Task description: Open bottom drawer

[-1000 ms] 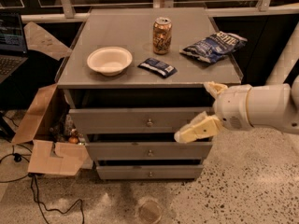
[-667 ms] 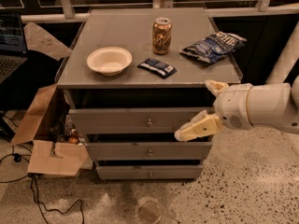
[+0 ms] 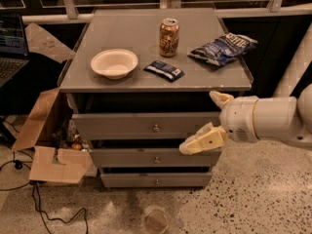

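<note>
Horizontal arm (image 3: 273,120), gripper (image 3: 208,121) wide apart, above the bottom drawer (image 3: 157,180)

view: high front, facing cabinet (image 3: 131,33) | near | tool (image 3: 199,123) right-centre

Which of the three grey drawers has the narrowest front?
The bottom drawer, lowest of the stack; the top drawer and middle drawer have wider, taller fronts. The end effector hangs open to the right, level with those two.

Grey cabinet (image 3: 131,33), cream gripper (image 3: 199,123).
I see the gripper at the cabinet's right front; grey bottom drawer (image 3: 131,180), white bowl (image 3: 114,62), gold can (image 3: 168,37), blue bag (image 3: 222,47), speckled floor (image 3: 253,199).
</note>
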Robot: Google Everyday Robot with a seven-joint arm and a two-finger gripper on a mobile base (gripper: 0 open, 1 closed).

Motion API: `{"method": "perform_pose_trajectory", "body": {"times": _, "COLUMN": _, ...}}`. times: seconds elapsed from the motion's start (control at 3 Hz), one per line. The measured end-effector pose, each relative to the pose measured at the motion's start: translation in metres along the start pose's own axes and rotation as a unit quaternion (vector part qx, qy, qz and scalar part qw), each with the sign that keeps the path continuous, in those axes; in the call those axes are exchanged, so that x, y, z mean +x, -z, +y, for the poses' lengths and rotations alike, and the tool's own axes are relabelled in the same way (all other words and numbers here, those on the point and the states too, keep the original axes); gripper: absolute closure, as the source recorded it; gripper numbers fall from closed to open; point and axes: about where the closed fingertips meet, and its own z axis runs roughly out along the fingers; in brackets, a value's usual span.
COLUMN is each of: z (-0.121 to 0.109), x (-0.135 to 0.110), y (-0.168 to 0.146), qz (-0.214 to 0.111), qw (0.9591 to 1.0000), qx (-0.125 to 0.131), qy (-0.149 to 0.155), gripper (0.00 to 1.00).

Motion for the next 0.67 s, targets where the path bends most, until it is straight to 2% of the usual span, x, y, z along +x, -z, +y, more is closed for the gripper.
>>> {"method": "perform_pose_trajectory", "body": {"times": 0.33, "z": 0.0, "x": 0.028, "y": -0.034, "qz": -0.008, "qw": 0.9997, "qx": -0.012, "qy": -0.018, "gripper": 0.0}}
{"method": "perform_pose_trajectory", "body": {"times": 0.67, "z": -0.003, "x": 0.06, "y": -0.067, "qz": -0.011, "qw": 0.9988, "qx": -0.014, "qy": -0.046, "gripper": 0.0}}
